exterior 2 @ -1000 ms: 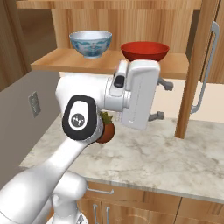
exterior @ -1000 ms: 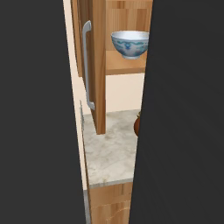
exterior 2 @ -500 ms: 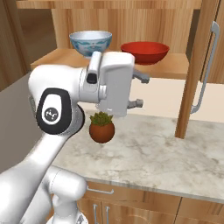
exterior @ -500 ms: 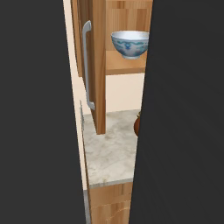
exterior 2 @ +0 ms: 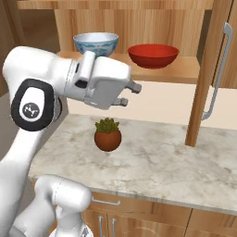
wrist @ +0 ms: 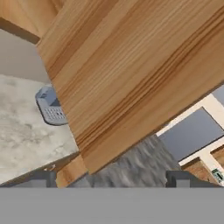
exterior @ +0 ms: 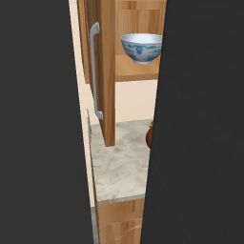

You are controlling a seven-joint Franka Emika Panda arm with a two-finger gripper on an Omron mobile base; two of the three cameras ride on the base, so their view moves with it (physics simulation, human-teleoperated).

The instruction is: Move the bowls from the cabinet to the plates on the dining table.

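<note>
On the cabinet shelf [exterior 2: 185,69] sit patterned bowl [exterior 2: 95,43] and red bowl [exterior 2: 153,54], gripper [exterior 2: 131,94] empty just below shelf level, fingers apart, plant pot [exterior 2: 108,135] on surface [exterior 2: 157,157]

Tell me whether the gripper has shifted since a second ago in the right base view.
Yes. The gripper has swung leftward: earlier its hand was just below the red bowl; now it sits left of the bowl, above the potted plant.

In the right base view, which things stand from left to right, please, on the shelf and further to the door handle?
Patterned bowl → red bowl → cabinet door → silver handle.
</note>
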